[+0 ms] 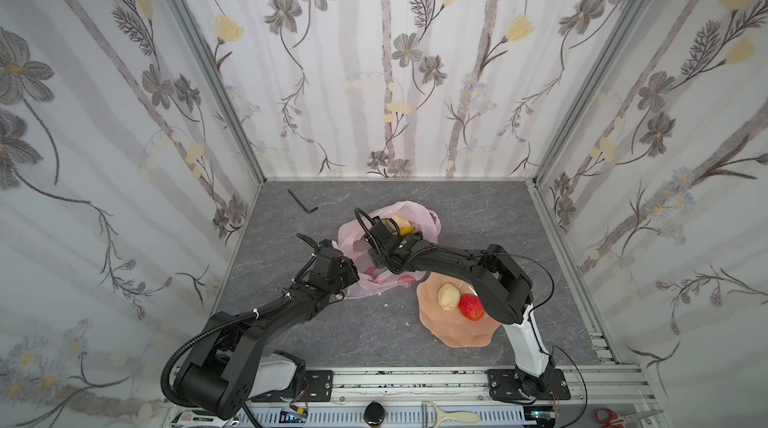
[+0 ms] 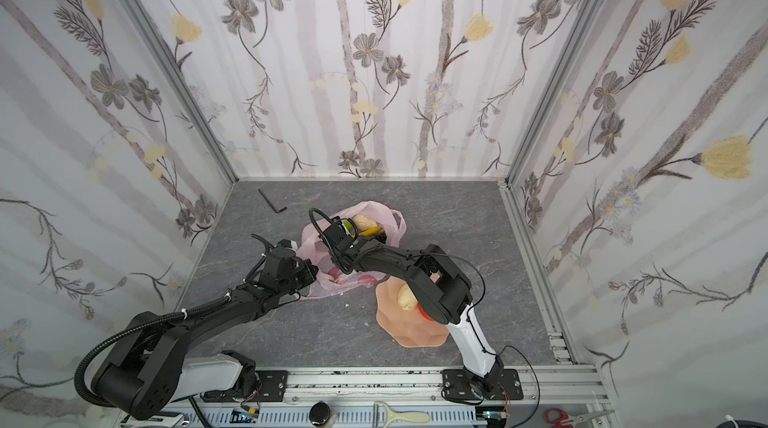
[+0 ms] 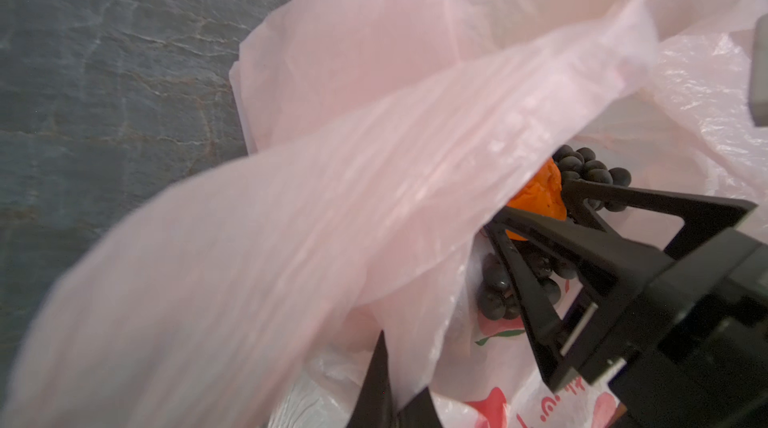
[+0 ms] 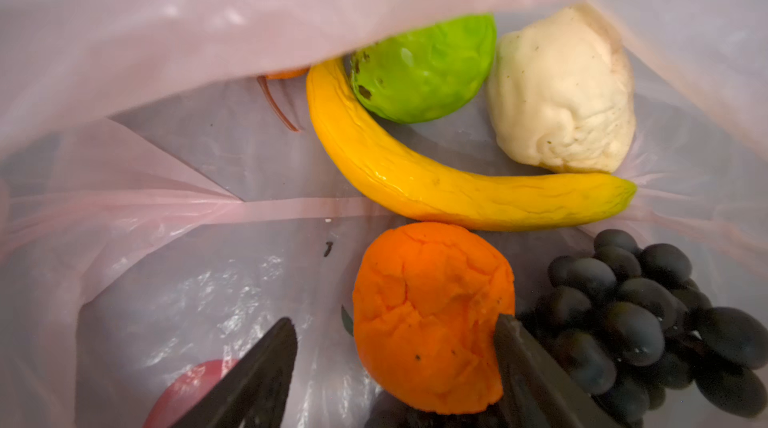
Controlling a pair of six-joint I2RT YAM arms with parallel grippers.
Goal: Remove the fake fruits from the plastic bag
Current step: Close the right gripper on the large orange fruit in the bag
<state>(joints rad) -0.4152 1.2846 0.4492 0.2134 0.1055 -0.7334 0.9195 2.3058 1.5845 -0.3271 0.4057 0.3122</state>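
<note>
Orange ball (image 4: 432, 318) sits between the spread jaws of my right gripper (image 4: 395, 320), one finger touching it, inside the plastic bag (image 1: 353, 235) beside the grape bunch (image 4: 644, 322), banana (image 4: 436, 185), green fruit (image 4: 424, 73) and beige ball (image 4: 561, 93). My left gripper (image 3: 395, 372) pinches the bag's film. Outside, the peach dish (image 1: 457, 334) holds a second beige ball (image 1: 448, 296) and red fruit (image 1: 471, 306).

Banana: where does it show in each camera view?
Both top views: banana in the bag's open mouth, mid-picture.
Left wrist: not in it.
Right wrist: mid-picture, curving between green fruit and orange fruit.
Shared landmark: the pink bag.
</note>
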